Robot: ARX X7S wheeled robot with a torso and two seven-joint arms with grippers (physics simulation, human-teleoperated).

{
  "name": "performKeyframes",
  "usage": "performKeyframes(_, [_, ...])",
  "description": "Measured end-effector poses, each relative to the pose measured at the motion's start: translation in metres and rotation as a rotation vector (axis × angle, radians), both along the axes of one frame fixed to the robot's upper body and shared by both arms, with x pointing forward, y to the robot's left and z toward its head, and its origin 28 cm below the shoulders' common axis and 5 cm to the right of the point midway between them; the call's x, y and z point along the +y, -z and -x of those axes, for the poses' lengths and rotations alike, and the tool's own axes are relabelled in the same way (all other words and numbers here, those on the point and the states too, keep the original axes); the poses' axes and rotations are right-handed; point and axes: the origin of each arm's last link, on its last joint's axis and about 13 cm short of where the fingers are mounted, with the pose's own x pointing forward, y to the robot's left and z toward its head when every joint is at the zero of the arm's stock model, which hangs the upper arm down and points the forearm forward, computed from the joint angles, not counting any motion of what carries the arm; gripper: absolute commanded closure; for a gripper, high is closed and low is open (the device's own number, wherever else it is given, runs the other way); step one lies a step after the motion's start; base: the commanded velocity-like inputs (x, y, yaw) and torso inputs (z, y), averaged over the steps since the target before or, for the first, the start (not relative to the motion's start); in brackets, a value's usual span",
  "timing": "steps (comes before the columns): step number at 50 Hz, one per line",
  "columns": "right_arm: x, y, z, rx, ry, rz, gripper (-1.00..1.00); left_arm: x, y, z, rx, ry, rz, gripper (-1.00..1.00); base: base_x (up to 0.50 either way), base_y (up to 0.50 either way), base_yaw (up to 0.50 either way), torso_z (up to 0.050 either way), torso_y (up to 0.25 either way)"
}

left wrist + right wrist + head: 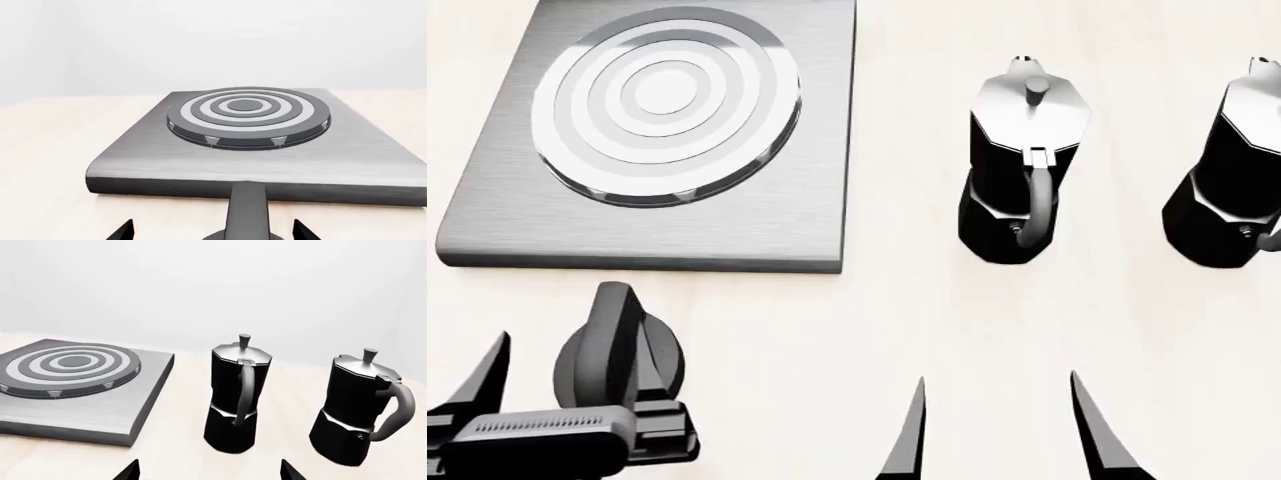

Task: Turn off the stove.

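The stove (817, 150) is a flat grey metal plate with concentric burner rings, at the far left of the table. It also shows in the left wrist view (280, 162) and the right wrist view (100, 410). Its black ridged knob (614, 345) stands on the table just in front of the plate. My left gripper (574, 390) is open, one fingertip on each side of the knob (248, 210), with clear gaps to both. In the left wrist view the left gripper (213, 232) straddles the knob's ridge. My right gripper (1001, 430) is open and empty, also in its own view (210, 472).
Two black-and-silver moka pots stand upright right of the stove: one (1021, 170) in the middle, one (1234, 165) at the right edge. Both show ahead of the right gripper, the nearer pot (237, 395) and the other pot (360, 410). The table (827, 340) is pale wood.
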Motion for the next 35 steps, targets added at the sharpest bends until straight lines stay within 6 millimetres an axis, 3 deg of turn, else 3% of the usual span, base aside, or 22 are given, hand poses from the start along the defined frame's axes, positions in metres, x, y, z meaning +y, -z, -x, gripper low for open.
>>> performKeyframes(35, [0.0003,-0.0006,-0.0001,0.001,-0.001,-0.003,-1.00,0.0004,0.0081,-0.0051,0.030,-0.016,-0.027,-1.00,0.00,0.00,0.00,0.000,0.000])
